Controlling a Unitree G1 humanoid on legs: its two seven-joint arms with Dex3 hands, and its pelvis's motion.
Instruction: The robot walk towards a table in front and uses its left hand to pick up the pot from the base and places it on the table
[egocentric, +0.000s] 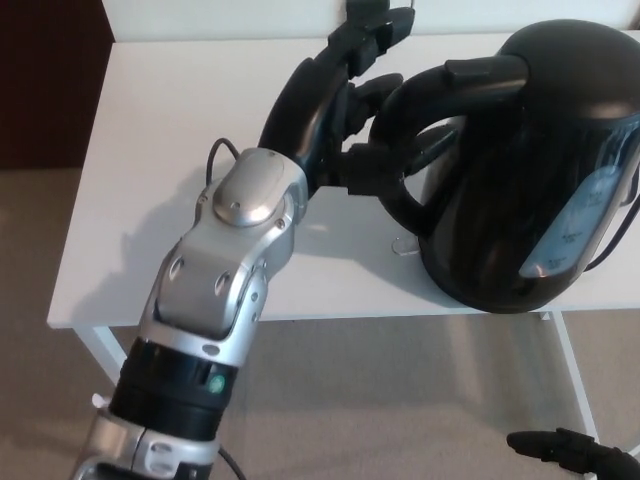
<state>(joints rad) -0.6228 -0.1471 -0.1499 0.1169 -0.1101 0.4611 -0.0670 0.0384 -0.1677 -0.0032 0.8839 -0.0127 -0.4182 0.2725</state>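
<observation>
The wide white rectangular bench (180, 130) fills the upper part of the head view, standing on thin white legs over beige carpeted floor (40, 260). Next in size is the glossy black rounded plastic pot (540, 150), an electric kettle by its look, at the right of the picture. It is roughly upright with a slight lean and has a pale water-level window (580, 220) down its side. Its underside overlaps the front edge of the bench in the picture, but I judge it is still resting on the surface rather than raised off it, and no base can be made out under or beside it. The silver-shelled left forearm (220, 270) rises from the lower left and slants up and right across the bench. At its end, the black left hand (345, 110) is still open at the pot's thick black loop handle (470, 72), with fingers (372, 92) reaching into the loop from the left. The pot lies directly to the right of this hand, with its handle turned toward it and its body standing on the far side of the handle. Picking it up will therefore call for closing the hand on the handle and lifting the pot straight, with the long axis kept vertical. The right hand (570, 450) shows only partly in the bottom right corner, low and well apart from the pot, and I cannot tell whether it is open or closed. The left hand is plainly the nearer. A small bent wire piece (402, 245) lies on the bench just beside the pot's lower left.
</observation>
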